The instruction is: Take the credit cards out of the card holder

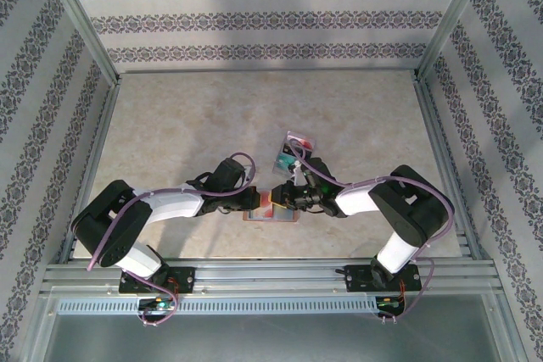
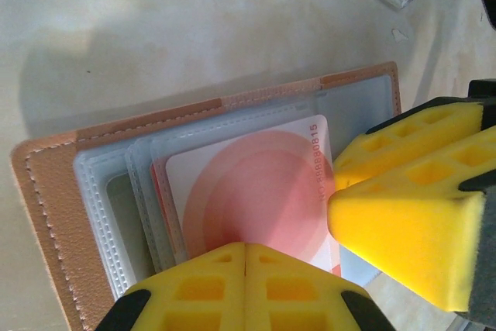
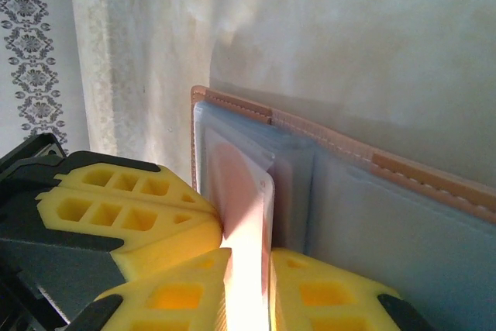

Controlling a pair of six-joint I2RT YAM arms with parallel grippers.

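Card holder (image 2: 46, 215) open flat, table's 6 o'clock; left gripper (image 2: 245, 273) clenched, seemingly pressing it; right gripper (image 2: 335, 190) pinches red card (image 2: 256, 191) at 3 o'clock edge; card light, stiff, slick; grip short edge.

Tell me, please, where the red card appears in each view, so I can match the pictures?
Top external: red card low centre, on the card holder.
Left wrist: card centre, face up, right gripper pinching its right edge.
Right wrist: card bottom centre, edge-on between the fingers of the right gripper.
Shared landmark: the card holder's tan stitched border.
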